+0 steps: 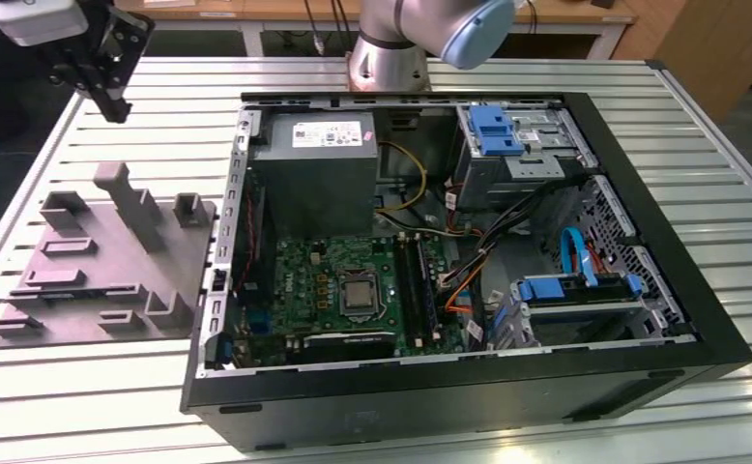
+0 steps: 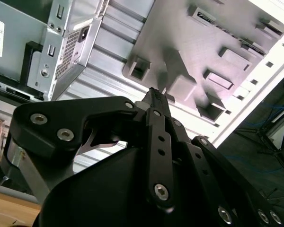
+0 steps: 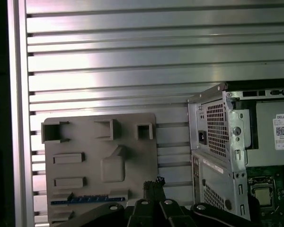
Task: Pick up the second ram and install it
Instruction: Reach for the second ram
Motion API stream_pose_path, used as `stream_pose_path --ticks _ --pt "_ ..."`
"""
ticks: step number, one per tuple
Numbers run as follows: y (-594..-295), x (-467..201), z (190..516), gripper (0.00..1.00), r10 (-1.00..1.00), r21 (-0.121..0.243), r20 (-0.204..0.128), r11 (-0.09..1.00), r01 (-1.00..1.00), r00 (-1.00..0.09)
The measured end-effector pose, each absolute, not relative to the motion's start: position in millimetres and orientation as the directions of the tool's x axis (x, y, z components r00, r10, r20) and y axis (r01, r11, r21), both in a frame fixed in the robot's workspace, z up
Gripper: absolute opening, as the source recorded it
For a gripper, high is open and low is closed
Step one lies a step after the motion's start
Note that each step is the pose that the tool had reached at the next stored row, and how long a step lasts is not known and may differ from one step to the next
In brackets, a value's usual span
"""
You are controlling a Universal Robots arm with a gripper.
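The second ram (image 3: 90, 199) is a thin dark strip standing edge-up in a long slot of the grey holder block (image 3: 85, 142). In the exterior view the ram (image 1: 74, 288) sits near the block's front left. My gripper (image 1: 116, 104) hangs high over the table's far left corner, well behind the holder block (image 1: 93, 261) and apart from it. Its fingers are shut with nothing between them, and both wrist views show the gripper (image 2: 154, 92) (image 3: 154, 182) closed to a point. The motherboard (image 1: 337, 275) lies in the open computer case (image 1: 660, 280), with long black slots (image 1: 410, 280) beside the processor.
The case fills the middle and the exterior view's right of the ribbed metal table (image 1: 93, 387). Inside it are a grey power supply (image 1: 311, 169), blue drive brackets (image 1: 495, 130) and loose cables (image 1: 479, 242). Tall posts (image 1: 129, 198) stick up from the holder block. The arm's base (image 1: 395, 48) stands behind the case.
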State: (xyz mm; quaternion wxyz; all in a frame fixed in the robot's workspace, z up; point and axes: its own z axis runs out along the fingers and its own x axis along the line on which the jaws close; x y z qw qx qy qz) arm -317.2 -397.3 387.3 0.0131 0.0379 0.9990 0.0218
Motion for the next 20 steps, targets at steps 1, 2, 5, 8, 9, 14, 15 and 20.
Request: stream_pose_path --ticks 1,2,5,8,9,14,15,20 --pt "-397 -320 387 0.10 0.076 0.045 -0.024 0.996 0.075 -0.997" --pt "-397 -322 387 0.10 0.076 0.044 -0.024 0.996 0.075 -0.997" --pt "-397 -329 386 0.10 0.076 0.045 -0.024 0.996 0.075 -0.997" --pt "-397 -335 386 0.10 0.076 0.045 -0.024 0.996 0.075 -0.997" --pt "-397 -337 386 0.10 0.076 0.045 -0.024 0.996 0.075 -0.997" --pt "-397 -347 385 0.10 0.076 0.044 -0.024 0.996 0.075 -0.997" --pt "-397 -348 384 0.10 0.076 0.045 -0.024 0.996 0.075 -0.997" --pt "-397 -358 383 0.10 0.076 0.045 -0.024 0.996 0.075 -0.997"
